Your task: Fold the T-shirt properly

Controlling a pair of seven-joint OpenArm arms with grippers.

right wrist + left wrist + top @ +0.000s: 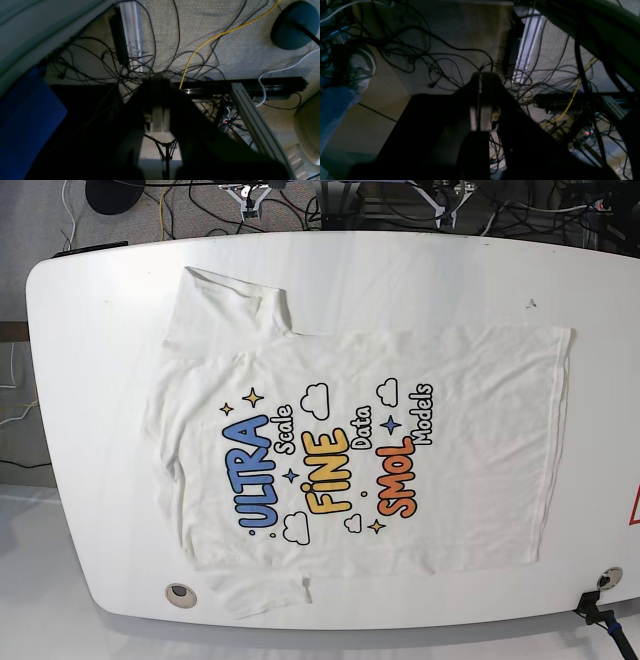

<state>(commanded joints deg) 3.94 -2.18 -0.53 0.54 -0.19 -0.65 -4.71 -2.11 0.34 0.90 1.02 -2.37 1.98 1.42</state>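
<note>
The T-shirt [360, 440] lies flat and unfolded, print side up, on the white table [90, 380] in the base view. Its neck end is at the left and its hem at the right. One sleeve [235, 305] spreads toward the far edge. The other sleeve [260, 592] lies at the near edge. Both arms' grippers show at the top edge of the base view. My left gripper [480, 75] and my right gripper [157, 75] each show also in their own wrist view. Both hang off the table over the floor, jaws together and holding nothing.
Under both wrists is carpet with tangled black cables [445, 62], a yellow cable [212, 37] and aluminium frame bars [252, 117]. A person's shoe [361, 67] is at the left. The table has a round grommet [180, 591] and a black clamp [598, 605] on its near edge.
</note>
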